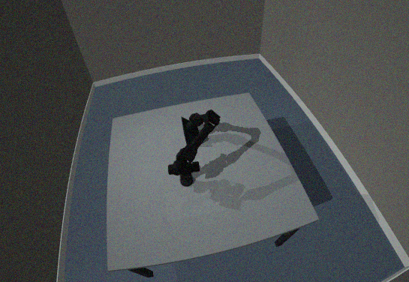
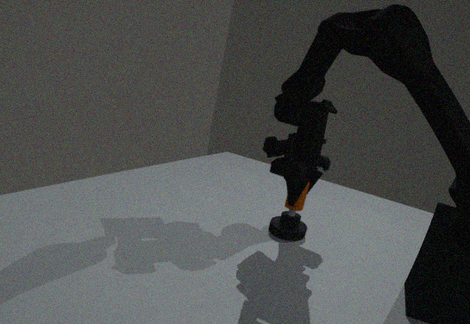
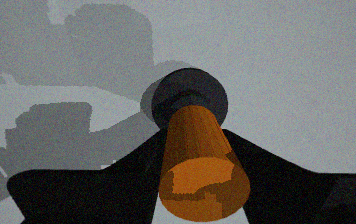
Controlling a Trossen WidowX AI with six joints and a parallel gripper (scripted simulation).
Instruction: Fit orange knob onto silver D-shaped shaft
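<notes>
My gripper (image 2: 297,199) (image 3: 193,134) is shut on the orange knob (image 2: 298,204) (image 3: 196,135). The knob leans slightly in the exterior view, its lower end right above the dark round pedestal (image 2: 287,231) (image 3: 218,102). A short bit of the silver shaft (image 2: 291,213) shows between the knob's lower end and the pedestal's raised middle. Whether the knob touches the shaft's tip cannot be told. The knob's hole and the shaft's flat side are hidden. In the top view the arm hides the knob, and the fingers cannot be made out.
The pedestal stands on the pale table (image 1: 148,225) (image 2: 157,185). The arm's dark base (image 2: 446,263) stands at the right in the exterior view. Shadows of the arm fall across the table beside the pedestal.
</notes>
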